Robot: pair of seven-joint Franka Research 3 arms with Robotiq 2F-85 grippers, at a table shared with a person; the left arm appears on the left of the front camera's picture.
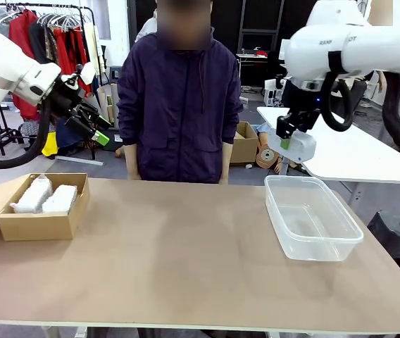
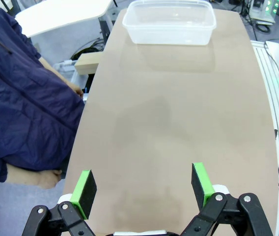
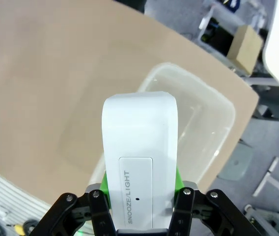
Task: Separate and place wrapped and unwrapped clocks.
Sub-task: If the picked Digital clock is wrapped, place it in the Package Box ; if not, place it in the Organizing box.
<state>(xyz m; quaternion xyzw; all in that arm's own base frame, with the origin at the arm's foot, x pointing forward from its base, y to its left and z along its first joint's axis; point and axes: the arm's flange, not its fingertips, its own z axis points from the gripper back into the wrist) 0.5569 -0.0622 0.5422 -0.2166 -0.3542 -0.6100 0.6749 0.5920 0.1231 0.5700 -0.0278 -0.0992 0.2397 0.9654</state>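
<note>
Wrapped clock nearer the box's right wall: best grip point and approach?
From straight above. The wrapped clock lies flat in the cardboard box, pressed against its twin, with the box wall close on the other side. I'd span its shorter width at mid-length, the jaws wide, one finger going into the seam between the bundles. The bubble wrap will probably give, so close firmly.

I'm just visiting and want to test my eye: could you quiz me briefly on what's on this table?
1. True or false: the right gripper holds the bare smooth white clock.
2. What lies in the brown cardboard box?
3. The clear plastic tub is: A full, B empty.

Key: 1 true. 2 two whitish bubble-wrapped bundles. 3 B.
</note>
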